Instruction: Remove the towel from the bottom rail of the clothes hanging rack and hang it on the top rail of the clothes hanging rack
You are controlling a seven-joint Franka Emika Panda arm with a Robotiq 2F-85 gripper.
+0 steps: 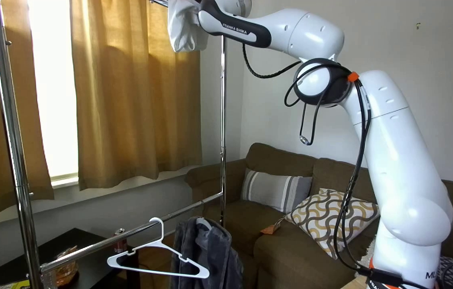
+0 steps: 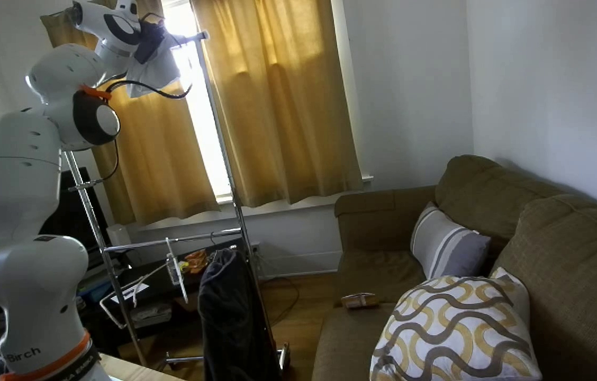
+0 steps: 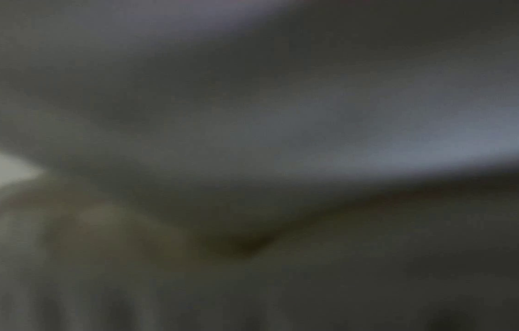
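The white towel [image 1: 184, 28] is bunched high up at the top rail [image 1: 159, 3] of the metal clothes rack. It also hangs below the gripper in an exterior view [image 2: 154, 70]. My gripper [image 2: 151, 42] is up at the top rail [image 2: 188, 38], against the towel. Its fingers are hidden by cloth, so I cannot see how they stand. Blurred grey cloth of the towel [image 3: 259, 128] fills nearly all of the wrist view. Whether the towel lies over the rail or is only held by it is not clear. The bottom rail [image 1: 102, 243] carries no towel.
A white hanger [image 1: 158, 245] and a dark grey garment [image 1: 208, 253] hang on the bottom rail. Rack posts [image 1: 223, 120] stand at both ends. Yellow curtains [image 2: 282, 106] and a window are behind. A brown couch [image 2: 388, 222] with pillows and a dark low table [image 1: 86, 241] stand nearby.
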